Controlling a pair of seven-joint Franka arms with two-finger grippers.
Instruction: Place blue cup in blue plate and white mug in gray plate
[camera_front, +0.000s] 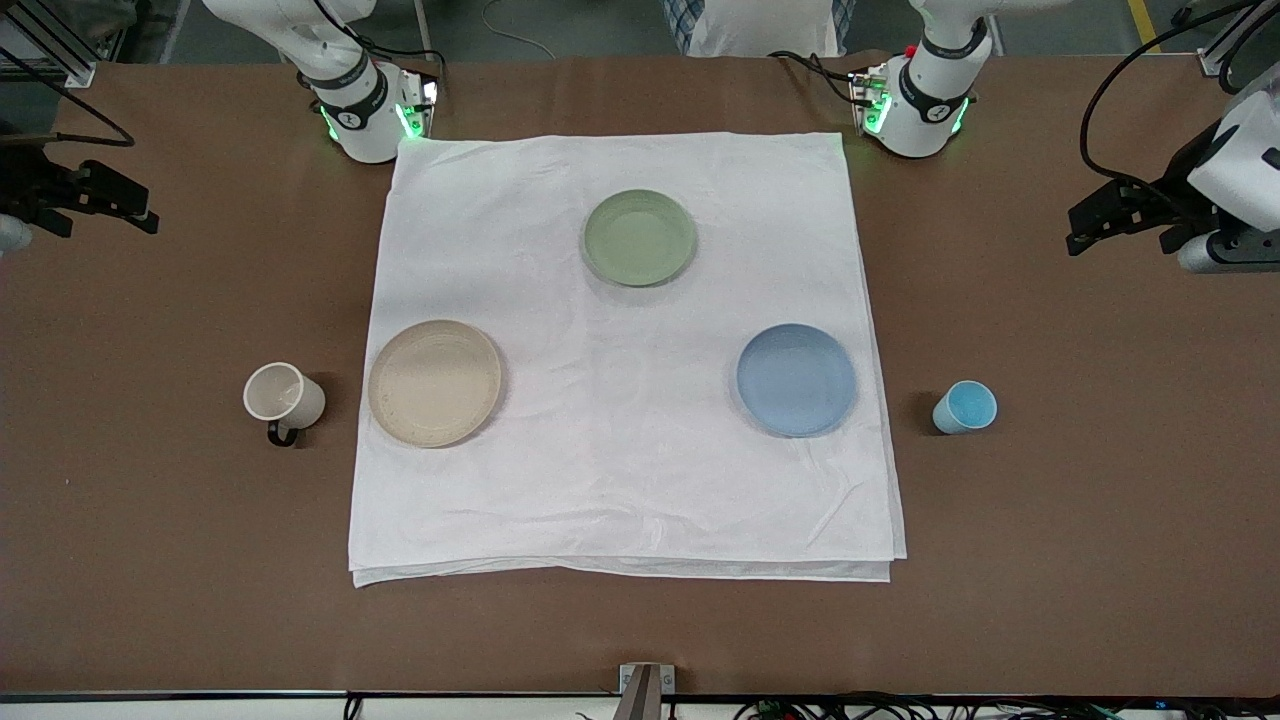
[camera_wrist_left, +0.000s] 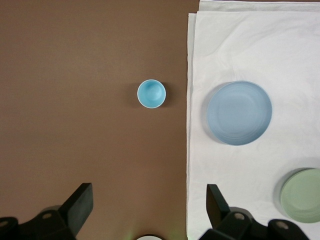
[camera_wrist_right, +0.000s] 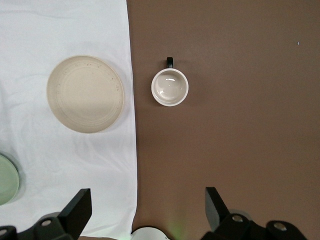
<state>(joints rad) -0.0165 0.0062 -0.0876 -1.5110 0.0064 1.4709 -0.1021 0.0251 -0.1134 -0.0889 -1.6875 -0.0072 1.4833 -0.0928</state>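
The blue cup (camera_front: 966, 407) stands upright on the bare brown table, beside the blue plate (camera_front: 797, 379), which lies empty on the white cloth. The white mug (camera_front: 284, 398) stands upright on the table beside the empty gray plate (camera_front: 434, 383). My left gripper (camera_front: 1085, 228) hangs open and empty over the table at the left arm's end. Its wrist view shows the cup (camera_wrist_left: 151, 93) and blue plate (camera_wrist_left: 239, 113) well ahead of its fingers (camera_wrist_left: 80, 205). My right gripper (camera_front: 110, 205) hangs open and empty over the right arm's end, with mug (camera_wrist_right: 170, 87) and gray plate (camera_wrist_right: 85, 94) ahead.
A pale green plate (camera_front: 639, 237) lies empty on the white cloth (camera_front: 620, 480), farther from the front camera than the other two plates. The cloth covers the middle of the brown table (camera_front: 1100, 550). The arm bases (camera_front: 915, 100) stand at the cloth's corners.
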